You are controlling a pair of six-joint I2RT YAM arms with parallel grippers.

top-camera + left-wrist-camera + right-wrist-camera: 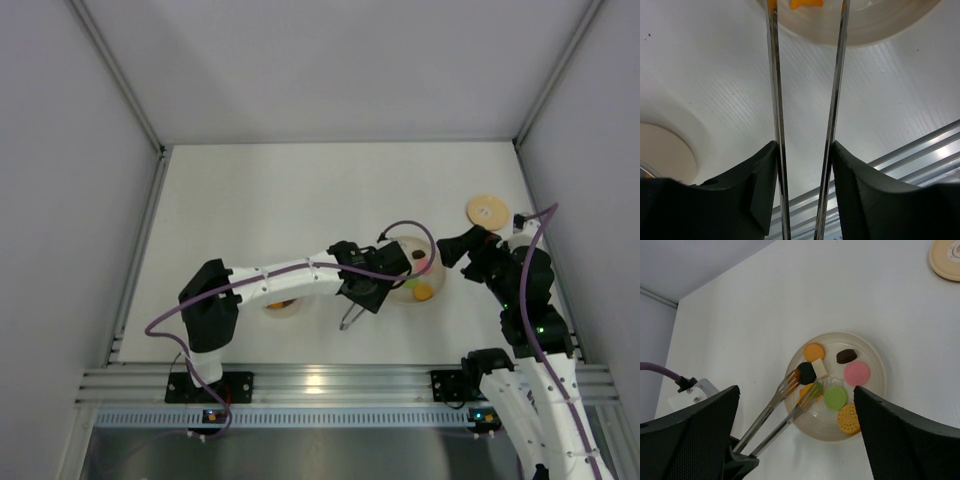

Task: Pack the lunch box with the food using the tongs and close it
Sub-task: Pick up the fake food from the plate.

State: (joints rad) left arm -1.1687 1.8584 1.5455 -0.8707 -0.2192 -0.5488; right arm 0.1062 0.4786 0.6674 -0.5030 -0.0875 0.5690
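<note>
My left pincer [805, 150] squeezes the tongs [790, 382] low on their arms; the lunch box [283, 305] sits under that arm. The tips straddle an orange piece [807, 391] on the plate [840, 340]. I fear a loose squeeze lets it slip or shoves its neighbours. Nearby my right pincer [450, 252] gapes empty; the lid [946, 257] lies beyond.

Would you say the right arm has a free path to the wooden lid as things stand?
Probably yes: the wooden lid lies alone on the table, close beside the right gripper, whose jaws stand open and empty; nothing lies between them.
</note>
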